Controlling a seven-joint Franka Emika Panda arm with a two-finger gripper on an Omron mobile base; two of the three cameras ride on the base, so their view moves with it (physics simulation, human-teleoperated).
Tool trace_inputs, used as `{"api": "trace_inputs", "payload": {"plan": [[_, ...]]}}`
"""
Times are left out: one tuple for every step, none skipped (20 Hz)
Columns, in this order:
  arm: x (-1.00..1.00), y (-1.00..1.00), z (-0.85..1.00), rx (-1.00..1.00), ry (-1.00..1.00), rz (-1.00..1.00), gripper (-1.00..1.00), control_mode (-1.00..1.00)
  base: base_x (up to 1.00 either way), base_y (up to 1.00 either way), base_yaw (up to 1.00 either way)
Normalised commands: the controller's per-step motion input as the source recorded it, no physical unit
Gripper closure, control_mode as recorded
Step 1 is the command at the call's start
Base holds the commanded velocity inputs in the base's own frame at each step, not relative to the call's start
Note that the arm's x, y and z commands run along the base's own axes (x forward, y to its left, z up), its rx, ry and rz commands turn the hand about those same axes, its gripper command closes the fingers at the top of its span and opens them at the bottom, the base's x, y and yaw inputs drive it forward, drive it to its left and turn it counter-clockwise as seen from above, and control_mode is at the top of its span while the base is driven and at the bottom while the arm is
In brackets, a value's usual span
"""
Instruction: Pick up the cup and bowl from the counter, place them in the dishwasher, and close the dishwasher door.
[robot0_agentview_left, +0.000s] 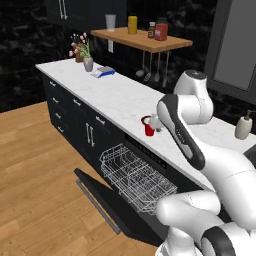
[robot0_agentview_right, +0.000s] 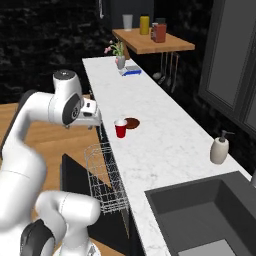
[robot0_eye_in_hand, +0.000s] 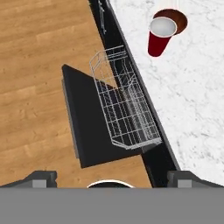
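One cup (robot0_agentview_right: 120, 128), one bowl (robot0_agentview_right: 131, 123), both on the counter (robot0_agentview_right: 165, 145) and touching each other, the bowl just behind the cup. The hand (robot0_agentview_right: 95, 122) hangs off the counter's front edge, level with the cup and apart from it, fingers spread wide, holding nothing. Below the hand, the dishwasher door (robot0_eye_in_hand: 87, 122) slants partly open with one wire rack (robot0_eye_in_hand: 124, 109) pulled out over it.
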Motion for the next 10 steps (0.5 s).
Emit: {"api": "trace_inputs", "payload": {"plan": [[1.00,0.00,0.00,0.00,0.00,0.05,-1.00,-1.00,0.00,0.00,0.00],[1.00,0.00,0.00,0.00,0.00,0.06,-1.00,-1.00,0.00,0.00,0.00],[1.00,0.00,0.00,0.00,0.00,0.06,-1.00,-1.00,0.00,0.00,0.00],[1.00,0.00,0.00,0.00,0.00,0.06,-1.00,-1.00,0.00,0.00,0.00],[0.76,0.00,-0.01,0.00,0.00,0.03,-1.00,-1.00,0.00,0.00,0.00],[0.66,0.00,-0.14,0.00,0.00,0.02,-1.00,-1.00,0.00,0.00,0.00],[0.65,0.00,-0.19,0.00,0.00,0.00,-1.00,-1.00,0.00,0.00,0.00],[0.74,0.00,-0.29,0.00,0.00,0.00,-1.00,-1.00,0.00,0.00,0.00],[0.76,0.00,-0.34,-0.01,0.00,0.00,-1.00,-1.00,0.00,0.00,0.00],[0.81,0.00,-0.34,-0.03,0.00,0.00,-1.00,-1.00,0.00,0.00,0.00]]}}
